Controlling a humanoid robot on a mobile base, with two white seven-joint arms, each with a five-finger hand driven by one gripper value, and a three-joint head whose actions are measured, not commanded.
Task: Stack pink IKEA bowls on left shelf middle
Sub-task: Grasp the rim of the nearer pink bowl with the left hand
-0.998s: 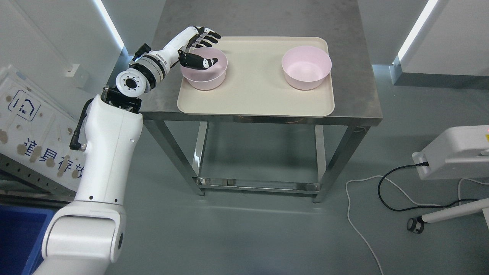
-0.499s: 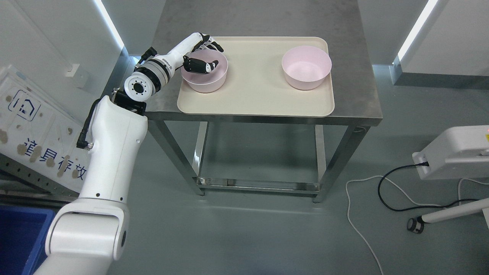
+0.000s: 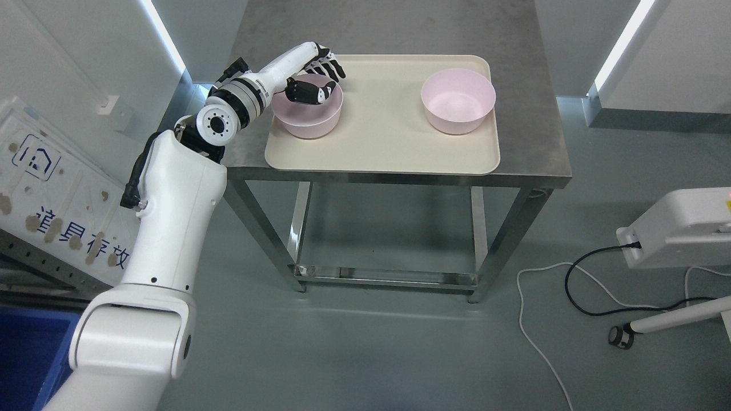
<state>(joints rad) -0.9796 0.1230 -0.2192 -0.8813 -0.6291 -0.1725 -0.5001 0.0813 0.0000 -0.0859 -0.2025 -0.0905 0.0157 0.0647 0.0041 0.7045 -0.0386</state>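
Left hand deeper (bowl gripped)

A beige tray lies on a steel desk; cables trail across the floor at four o'clock.

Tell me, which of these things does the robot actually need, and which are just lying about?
Needed: left bowl, pinched at its rim by the left hand; right bowl; tray; steel table.

Lying about: white cable, black cable, blue bin, sign board.
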